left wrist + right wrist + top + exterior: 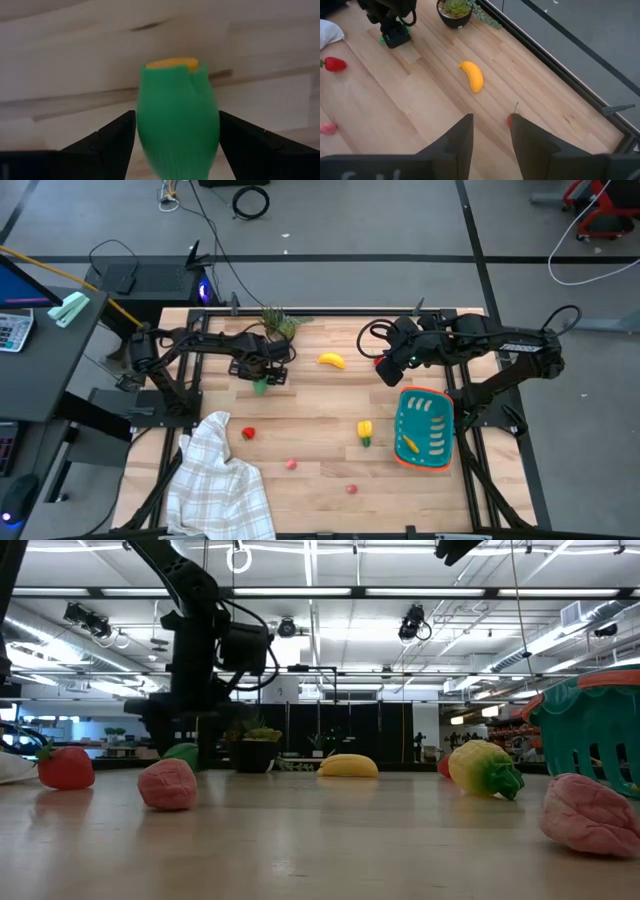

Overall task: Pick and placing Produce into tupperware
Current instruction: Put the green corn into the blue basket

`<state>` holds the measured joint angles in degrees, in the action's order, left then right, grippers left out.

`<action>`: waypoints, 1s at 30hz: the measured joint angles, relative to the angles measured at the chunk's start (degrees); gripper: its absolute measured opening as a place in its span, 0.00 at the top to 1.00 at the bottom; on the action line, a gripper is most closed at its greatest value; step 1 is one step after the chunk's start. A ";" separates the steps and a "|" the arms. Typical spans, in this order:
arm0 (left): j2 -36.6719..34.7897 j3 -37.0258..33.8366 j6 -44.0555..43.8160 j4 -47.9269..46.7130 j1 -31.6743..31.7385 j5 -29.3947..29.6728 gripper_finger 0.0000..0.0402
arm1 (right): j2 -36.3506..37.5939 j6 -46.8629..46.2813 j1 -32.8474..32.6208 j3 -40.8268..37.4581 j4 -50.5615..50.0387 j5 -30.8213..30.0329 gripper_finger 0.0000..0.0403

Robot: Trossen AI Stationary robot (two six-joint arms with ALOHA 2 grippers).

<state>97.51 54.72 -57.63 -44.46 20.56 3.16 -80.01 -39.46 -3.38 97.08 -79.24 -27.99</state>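
The left claw (262, 383) is reaching down to the desk (310, 430) with its fingers (107, 137) spread on either side of a green oblong vegetable (177, 120), which shows a yellow-orange tip. The fingers are flanking it closely, but whether they are touching it cannot be told. A small potted plant (279, 322) is standing just beyond this claw.

The right claw (386, 370) is hovering over the desk with its fingers (462, 137) apart and holding nothing. A tiny red fruit (509, 120) is sitting right at the gap between them, and the yellow banana (332, 360) is lying near, between the two claws. The teal tupperware (425, 427) is sitting just beside the right claw, towards the desk's front edge, with the yellow pepper (365, 431) near it.
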 joint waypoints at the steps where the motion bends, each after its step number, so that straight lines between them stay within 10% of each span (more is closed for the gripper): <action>1: 0.00 0.00 -0.02 0.32 0.00 -0.39 0.32 | 0.00 -0.12 0.00 0.00 0.00 0.00 0.66; 22: 0.00 0.49 4.35 0.62 -0.22 -2.92 0.47 | 0.00 -2.95 0.00 0.00 0.00 -0.02 0.66; 30: 0.00 11.92 13.56 1.50 -1.42 -5.89 0.46 | 0.02 -2.70 0.00 0.00 0.00 -4.31 0.66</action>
<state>97.51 66.64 -44.07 -42.96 19.13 -2.73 -79.99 -42.15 -3.38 97.08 -79.24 -32.30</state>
